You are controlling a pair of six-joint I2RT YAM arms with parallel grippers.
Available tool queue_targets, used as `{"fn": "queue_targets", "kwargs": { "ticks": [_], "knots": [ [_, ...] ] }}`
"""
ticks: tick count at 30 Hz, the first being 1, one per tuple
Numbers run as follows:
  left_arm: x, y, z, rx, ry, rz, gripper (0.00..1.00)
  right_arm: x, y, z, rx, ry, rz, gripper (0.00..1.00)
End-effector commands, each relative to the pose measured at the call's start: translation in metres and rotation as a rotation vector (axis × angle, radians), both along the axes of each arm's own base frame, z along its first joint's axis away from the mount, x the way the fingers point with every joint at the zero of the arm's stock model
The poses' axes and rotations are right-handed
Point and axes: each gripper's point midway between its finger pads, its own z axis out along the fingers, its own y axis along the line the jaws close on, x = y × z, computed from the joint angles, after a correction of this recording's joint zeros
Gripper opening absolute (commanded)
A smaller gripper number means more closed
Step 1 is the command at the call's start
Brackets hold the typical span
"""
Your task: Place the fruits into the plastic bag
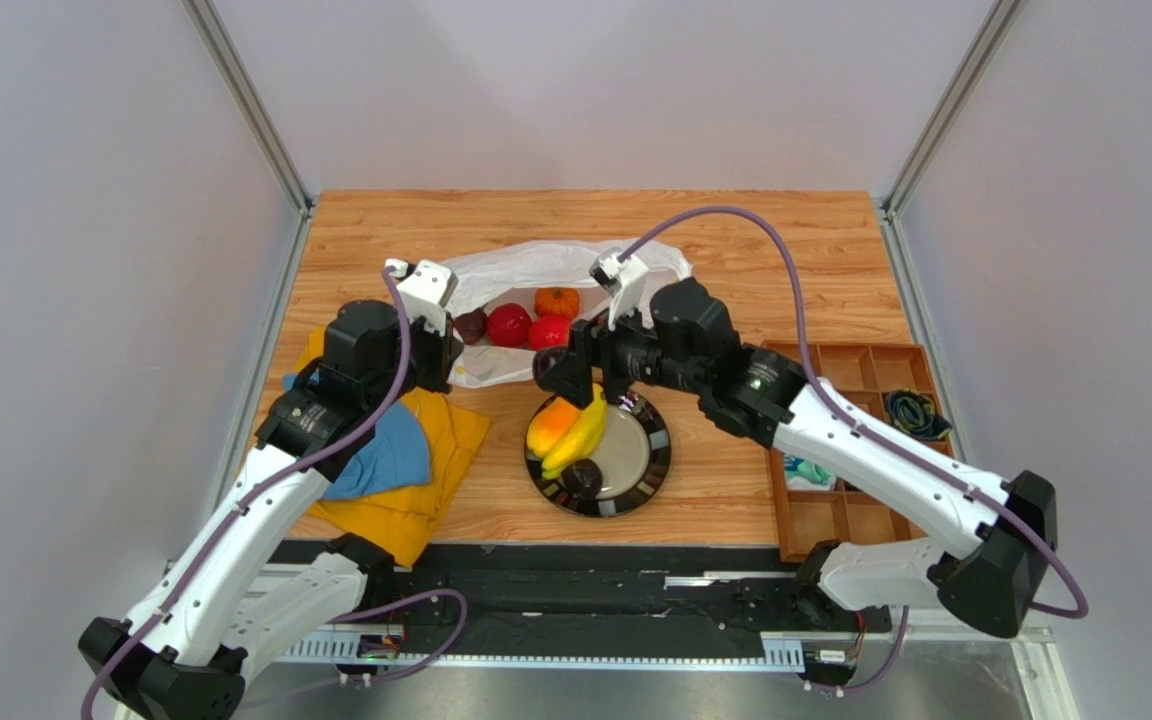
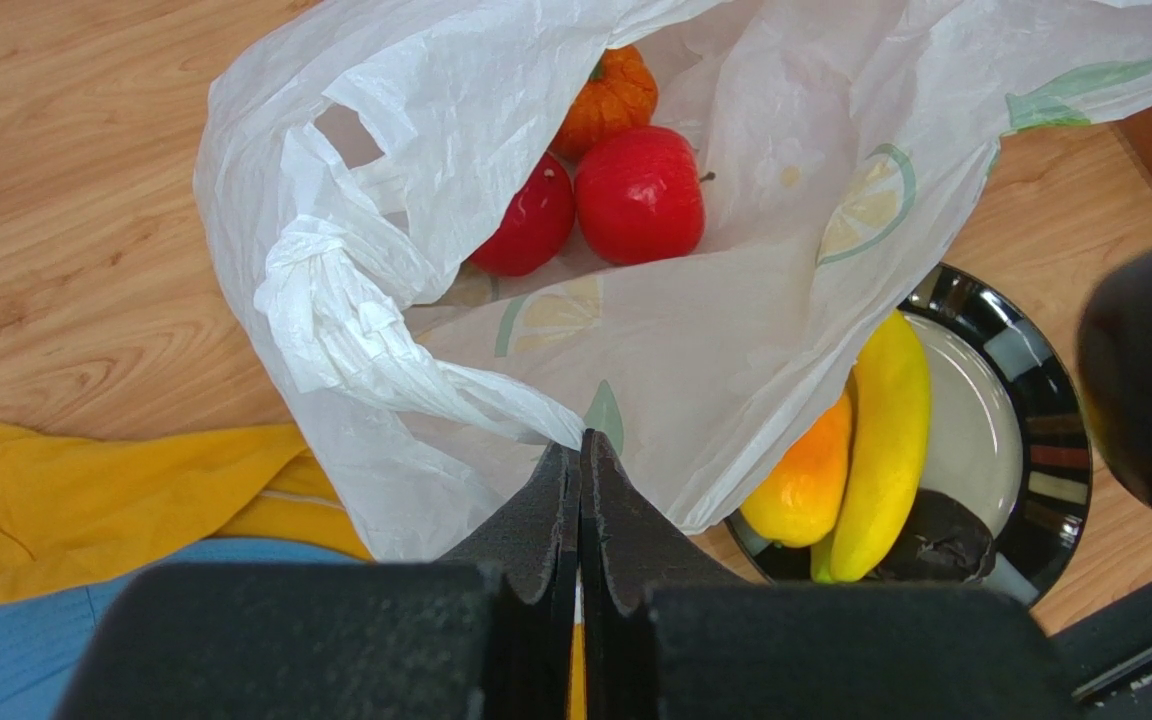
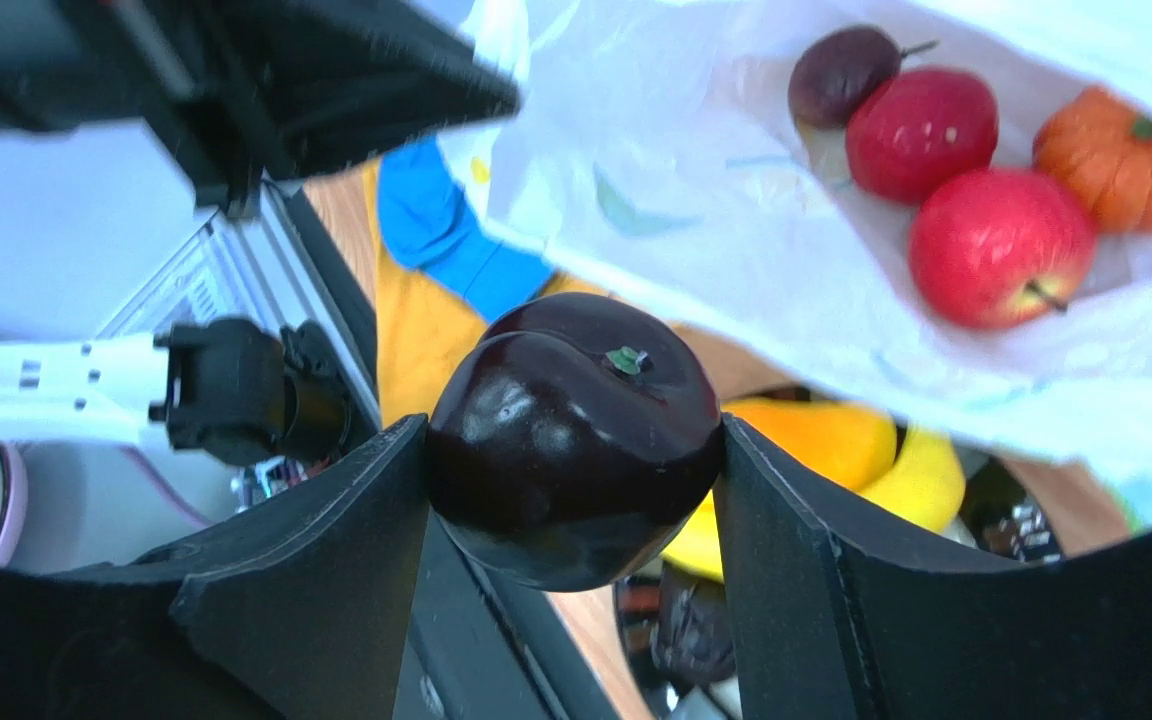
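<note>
The plastic bag (image 1: 537, 278) lies open at the table's middle, holding two red fruits (image 1: 507, 324), a ribbed orange one (image 1: 557, 302) and a dark one (image 1: 470, 326). My left gripper (image 2: 581, 450) is shut on the bag's left edge, holding the mouth open. My right gripper (image 3: 575, 450) is shut on a dark purple round fruit (image 3: 575, 435), held above the black plate (image 1: 645, 468) just in front of the bag's mouth (image 3: 717, 225). The banana (image 1: 579, 435), the mango (image 1: 549, 428) and a dark object (image 1: 582, 479) lie on the plate.
A blue cloth (image 1: 379, 450) lies on a yellow cloth (image 1: 440, 465) left of the plate, under my left arm. A wooden compartment tray (image 1: 838, 510) stands at the right edge with a dark bundle (image 1: 916, 413) in it.
</note>
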Motion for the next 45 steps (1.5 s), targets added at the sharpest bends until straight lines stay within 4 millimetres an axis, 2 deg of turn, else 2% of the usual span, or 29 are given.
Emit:
{"fn": "queue_targets", "kwargs": {
  "ticks": [1, 4, 5, 7, 9, 10, 11, 15, 18, 23, 28, 29, 30, 34, 35, 45],
  "knots": [
    [0.001, -0.003, 0.024, -0.039, -0.05, -0.008, 0.0, 0.038, 0.023, 0.018, 0.034, -0.03, -0.025, 0.44],
    [0.0, -0.004, 0.024, -0.041, -0.052, -0.011, 0.0, 0.058, 0.034, 0.012, 0.021, -0.012, -0.055, 0.43],
    [0.0, -0.004, 0.024, -0.04, -0.051, -0.01, 0.0, 0.07, 0.042, 0.01, 0.012, -0.011, -0.066, 0.43],
    [0.0, -0.004, 0.025, -0.042, -0.053, -0.011, 0.0, 0.088, 0.048, -0.002, -0.036, -0.018, -0.106, 0.43],
    [0.001, -0.003, 0.024, -0.04, -0.053, -0.008, 0.0, 0.114, 0.053, -0.021, -0.123, -0.006, -0.185, 0.43],
    [0.0, -0.003, 0.025, -0.04, -0.054, -0.007, 0.0, 0.123, 0.055, -0.022, -0.147, -0.014, -0.201, 0.42],
    [0.0, -0.003, 0.025, -0.04, -0.055, -0.005, 0.0, 0.134, 0.062, -0.039, -0.193, 0.01, -0.212, 0.42],
    [0.0, -0.003, 0.025, -0.04, -0.054, -0.007, 0.0, 0.156, 0.079, -0.068, -0.248, 0.03, -0.24, 0.42],
    [0.0, -0.003, 0.025, -0.041, -0.054, -0.008, 0.0, 0.17, 0.082, -0.092, -0.301, 0.056, -0.281, 0.44],
    [0.0, -0.003, 0.025, -0.041, -0.054, -0.01, 0.0, 0.178, 0.081, -0.116, -0.357, 0.072, -0.313, 0.49],
    [0.0, -0.004, 0.024, -0.04, -0.051, -0.011, 0.0, 0.177, 0.082, -0.132, -0.388, 0.094, -0.306, 0.59],
    [0.0, -0.004, 0.025, -0.042, -0.053, -0.011, 0.0, 0.178, 0.081, -0.133, -0.387, 0.098, -0.305, 0.72],
    [0.0, -0.004, 0.025, -0.042, -0.053, -0.011, 0.0, 0.177, 0.082, -0.133, -0.389, 0.098, -0.296, 0.77],
    [0.001, -0.004, 0.024, -0.041, -0.05, -0.012, 0.0, 0.176, 0.083, -0.132, -0.389, 0.097, -0.285, 0.89],
    [0.0, -0.005, 0.024, -0.041, -0.05, -0.014, 0.0, 0.176, 0.083, -0.131, -0.388, 0.095, -0.284, 0.96],
    [0.0, -0.005, 0.024, -0.042, -0.052, -0.014, 0.0, 0.174, 0.084, -0.124, -0.373, 0.089, -0.277, 0.94]
  ]
}}
